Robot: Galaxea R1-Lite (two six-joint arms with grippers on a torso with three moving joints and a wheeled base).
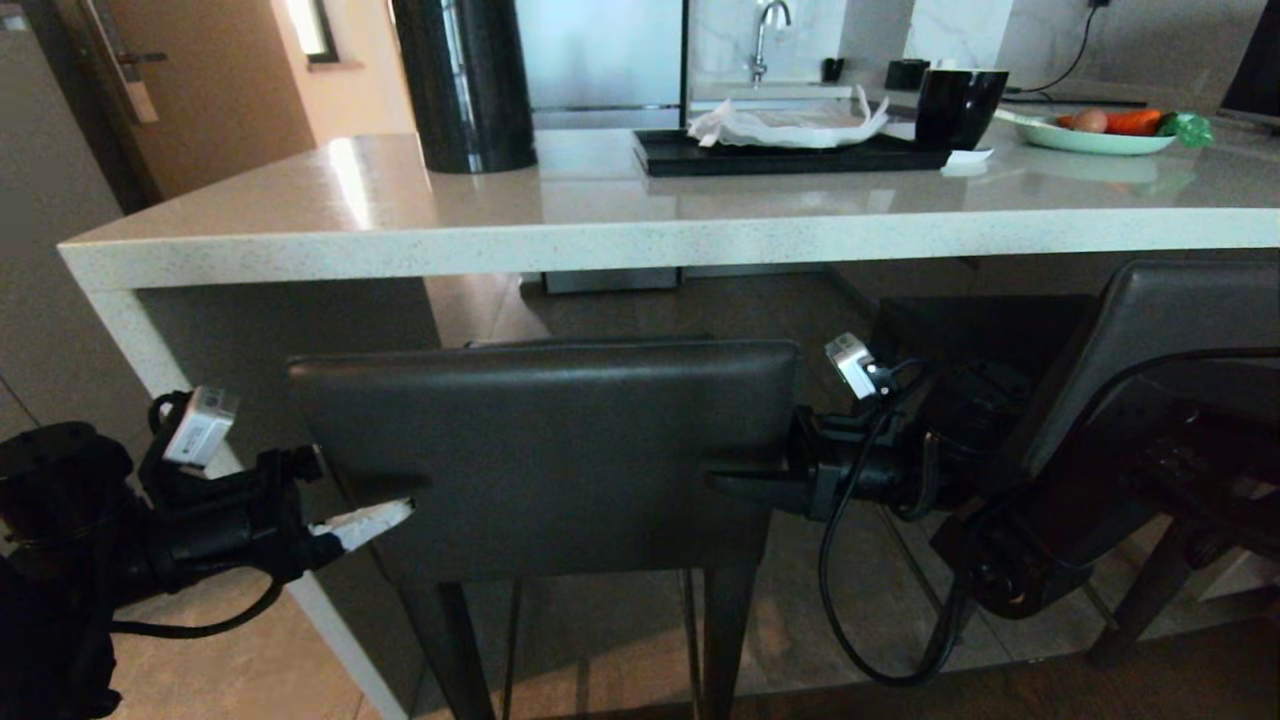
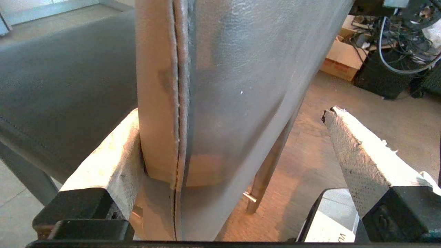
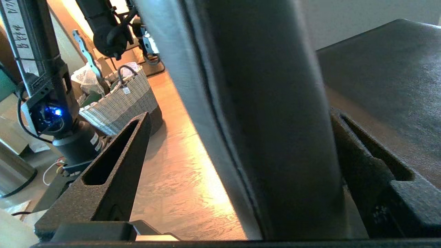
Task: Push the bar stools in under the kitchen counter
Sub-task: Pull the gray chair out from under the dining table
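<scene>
One of the bar stools [image 1: 540,450] stands in front of me, its dark-grey backrest just below the edge of the kitchen counter [image 1: 640,235]. The second stool [image 1: 1150,360] is at the right, partly under the slab. My left gripper [image 1: 385,505] straddles the backrest's left edge and is open. In the left wrist view [image 2: 231,113] one white-padded finger [image 2: 110,158] lies against the backrest [image 2: 234,69]; the other stands apart. My right gripper [image 1: 735,475] straddles the right edge, also open [image 3: 241,115], with the backrest [image 3: 268,103] between its black fingers.
On the counter stand a black cylinder [image 1: 462,80], a black tray [image 1: 790,152] with white cloth, a black mug [image 1: 958,105] and a plate of vegetables [image 1: 1095,135]. A wicker basket [image 3: 119,100] and a cardboard box [image 2: 342,58] sit on the floor behind me.
</scene>
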